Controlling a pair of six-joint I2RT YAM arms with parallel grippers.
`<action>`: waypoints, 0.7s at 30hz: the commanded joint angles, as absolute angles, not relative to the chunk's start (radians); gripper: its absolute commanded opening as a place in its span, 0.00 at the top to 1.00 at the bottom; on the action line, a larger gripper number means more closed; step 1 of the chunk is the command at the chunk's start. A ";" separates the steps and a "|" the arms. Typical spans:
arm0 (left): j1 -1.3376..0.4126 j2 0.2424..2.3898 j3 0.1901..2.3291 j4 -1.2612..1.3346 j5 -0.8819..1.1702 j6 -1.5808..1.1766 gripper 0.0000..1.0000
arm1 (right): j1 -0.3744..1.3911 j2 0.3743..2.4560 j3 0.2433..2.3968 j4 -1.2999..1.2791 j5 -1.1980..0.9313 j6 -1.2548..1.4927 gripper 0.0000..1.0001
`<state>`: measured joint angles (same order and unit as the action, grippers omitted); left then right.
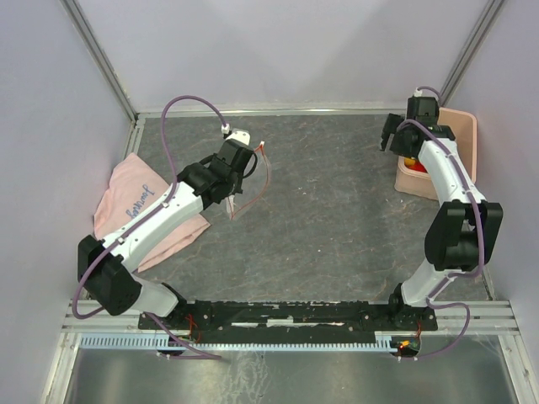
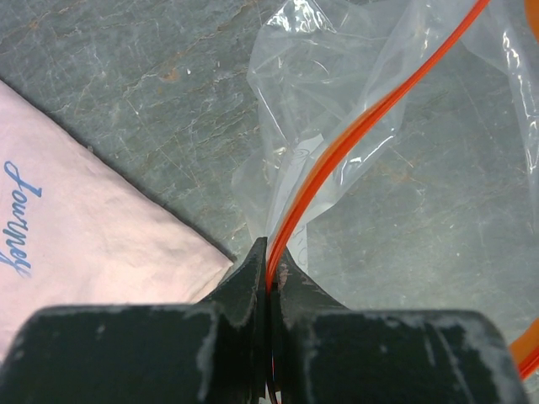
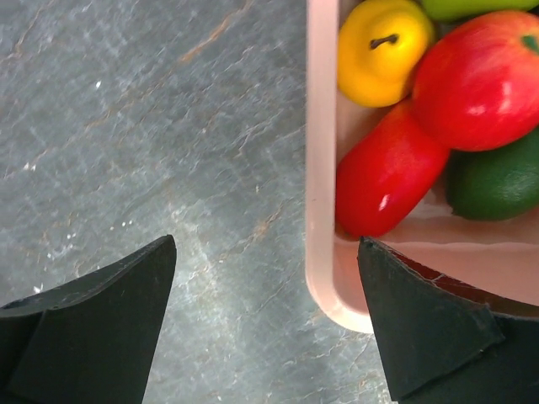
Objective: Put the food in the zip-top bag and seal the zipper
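Zipper (image 2: pixel 362 126) of zip-top bag (image 2: pixel 337 84) is pinched by closed L gripper (image 2: pixel 269 265), beside pink cloth (image 2: pixel 84 244). R gripper (image 3: pixel 265 244) is spread wide, nothing held, over pink bin (image 3: pixel 320 168) rim; food (image 3: pixel 383 172) is seen inside.

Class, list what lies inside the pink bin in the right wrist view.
Inside the pink bin: a yellow fruit, a round red fruit, a long red piece, a dark green piece, a lighter green one. Anything beneath them is covered.

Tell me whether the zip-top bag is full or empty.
Empty: the zip-top bag, pinched by the left gripper, shows only table through clear plastic; the food lies in the pink bin.
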<state>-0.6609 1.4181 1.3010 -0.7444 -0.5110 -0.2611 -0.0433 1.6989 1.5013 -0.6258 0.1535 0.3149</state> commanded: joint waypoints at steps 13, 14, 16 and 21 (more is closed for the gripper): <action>-0.647 1.370 1.292 -0.704 -0.474 -0.213 0.97 | 0.006 1.524 1.292 -0.748 -0.084 0.277 0.07; -0.649 1.369 1.290 -0.704 -0.473 -0.212 0.97 | 0.015 1.504 1.275 -0.758 -0.084 0.278 0.07; -0.648 1.367 1.289 -0.703 -0.474 -0.212 0.97 | 0.034 1.459 1.238 -0.771 -0.087 0.287 0.07; -0.649 1.368 1.289 -0.701 -0.471 -0.210 0.97 | 0.104 1.347 1.150 -0.812 -0.092 0.308 0.08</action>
<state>-0.6518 1.3994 1.2865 -0.7380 -0.4843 -0.2596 0.0559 1.4391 1.1976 -0.7448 -0.0578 0.2867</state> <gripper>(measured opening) 0.043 0.924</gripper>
